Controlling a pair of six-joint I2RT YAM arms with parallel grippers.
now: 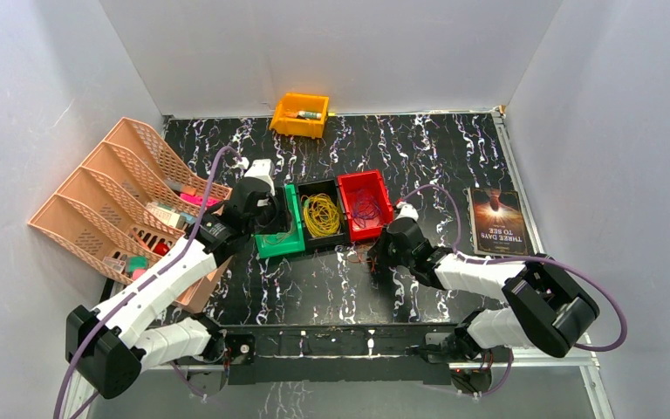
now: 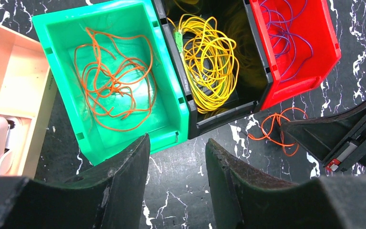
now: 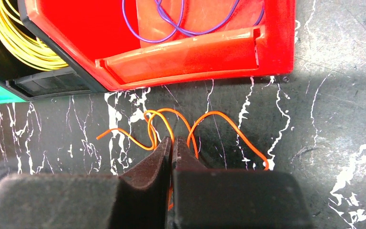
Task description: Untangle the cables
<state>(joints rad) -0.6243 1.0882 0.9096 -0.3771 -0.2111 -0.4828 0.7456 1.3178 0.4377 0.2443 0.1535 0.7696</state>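
Orange cable (image 3: 214,112) lies loose on the table (image 3: 343,119) just near of the red bin (image 3: 195,52), the right gripper (image 3: 172,143) with jaws clamped on it — best lifted slowly, so its loops slip free — while the left gripper (image 2: 177,140) hangs with jaws apart, empty.

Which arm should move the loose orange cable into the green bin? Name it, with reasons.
Right. The right gripper is shut on the loose orange cable, lying on the table before the red bin. The left gripper is open and empty, by the green bin.
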